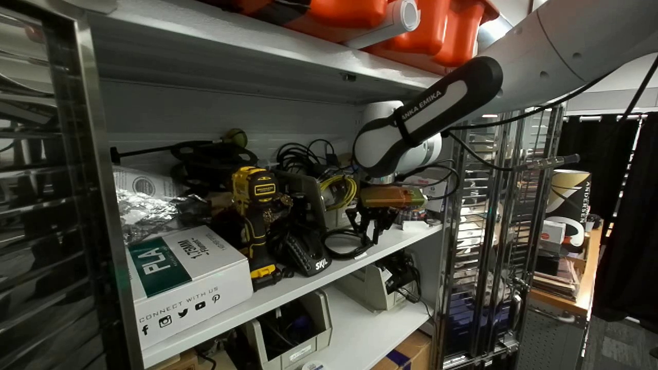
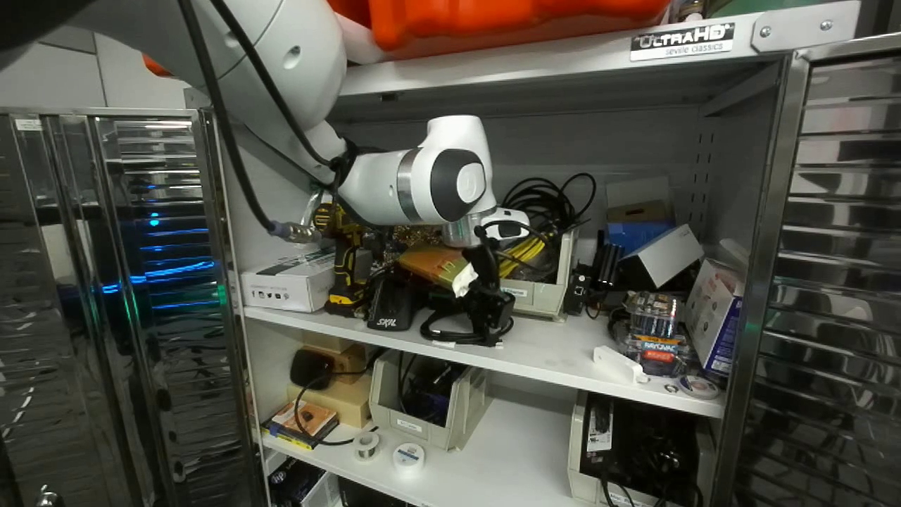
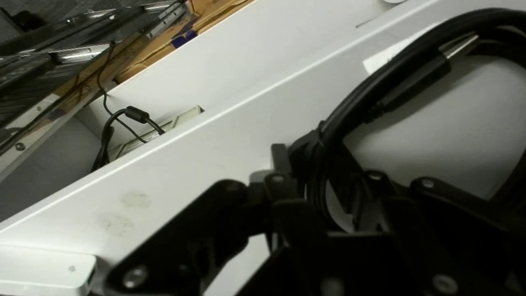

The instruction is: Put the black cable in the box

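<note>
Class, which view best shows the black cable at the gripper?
The wrist view: the black cable appears largest, with a metal-tipped plug visible, though the frame cuts part off. Both exterior views show it as a small loop; the plug is indistinct there.

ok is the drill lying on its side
No, the drill stands upright on the shelf, beside the white box.
</note>
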